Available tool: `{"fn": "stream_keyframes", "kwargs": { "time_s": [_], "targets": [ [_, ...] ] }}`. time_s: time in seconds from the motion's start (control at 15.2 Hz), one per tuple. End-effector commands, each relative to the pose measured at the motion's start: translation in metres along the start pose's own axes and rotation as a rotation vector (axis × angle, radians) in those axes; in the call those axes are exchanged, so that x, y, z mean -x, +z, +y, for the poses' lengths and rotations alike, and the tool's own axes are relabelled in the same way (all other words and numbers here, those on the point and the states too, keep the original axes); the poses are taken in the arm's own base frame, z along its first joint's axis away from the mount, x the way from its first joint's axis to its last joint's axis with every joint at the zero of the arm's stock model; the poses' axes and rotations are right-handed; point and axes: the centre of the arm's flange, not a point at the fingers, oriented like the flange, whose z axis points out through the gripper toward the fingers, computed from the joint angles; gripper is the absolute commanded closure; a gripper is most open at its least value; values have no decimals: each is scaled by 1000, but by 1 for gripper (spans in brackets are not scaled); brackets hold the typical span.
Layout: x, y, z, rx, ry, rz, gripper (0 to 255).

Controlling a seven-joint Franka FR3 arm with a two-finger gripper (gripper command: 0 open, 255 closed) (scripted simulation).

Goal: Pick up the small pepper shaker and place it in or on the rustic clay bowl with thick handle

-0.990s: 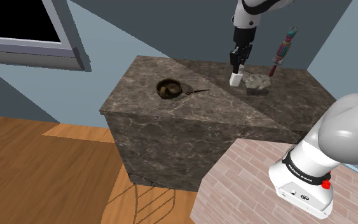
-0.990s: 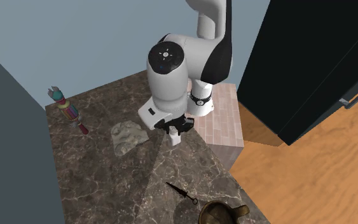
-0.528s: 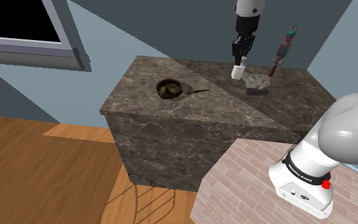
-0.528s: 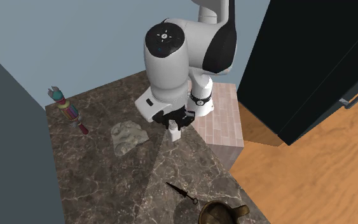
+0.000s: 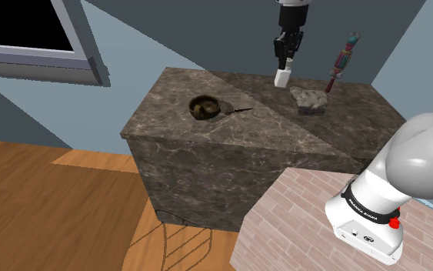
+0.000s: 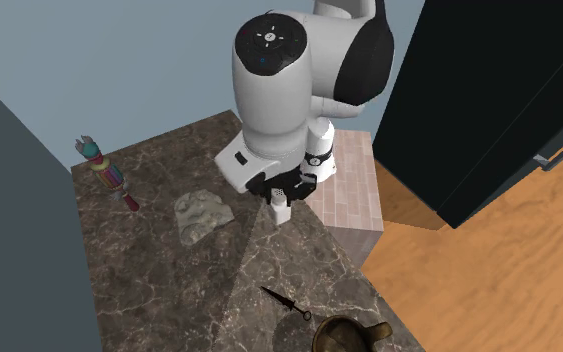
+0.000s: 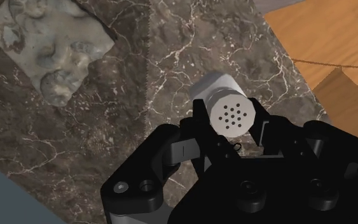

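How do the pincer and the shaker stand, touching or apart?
Touching. The wrist view shows it: the pincer has its two fingers pressed against the sides of the shaker, with no gap on either side.

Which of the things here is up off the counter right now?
The white shaker: it hangs clasped between the fingers above the counter, while the grey rock, the striped stick, the small dagger and the bowl all rest on it.

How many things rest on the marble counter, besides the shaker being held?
4: brown bowl, dark dagger beside it, striped stick in a corner, grey rock between dagger and stick.
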Motion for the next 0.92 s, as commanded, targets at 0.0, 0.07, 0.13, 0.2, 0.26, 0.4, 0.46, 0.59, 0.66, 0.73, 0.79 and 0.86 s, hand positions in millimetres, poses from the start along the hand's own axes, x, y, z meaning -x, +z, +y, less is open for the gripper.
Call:
{"fn": "stream_keyframes", "kwargs": {
  "time_s": [0.0,0.07,0.13,0.2,0.26,0.4,0.46,0.59,0.66,0.73,0.79,0.86],
  "targets": [
    [-17,-6,-16,-1,0,-1,255],
    [-27,-9,-24,-1,0,-1,255],
    [-36,-12,-33,-1,0,-1,255],
    [-46,-15,-41,-1,0,-1,255],
    [-56,-18,-49,-1,0,-1,255],
    [-76,-24,-66,-1,0,-1,255],
    [-86,-26,-74,-1,0,-1,255],
    [-105,-32,-91,-1,0,-1,255],
    [-115,-35,-99,-1,0,-1,255],
    [-125,-38,-107,-1,0,-1,255],
    [-135,-41,-116,-1,0,-1,255],
    [-145,-44,-124,-1,0,-1,255]
  ]
}}
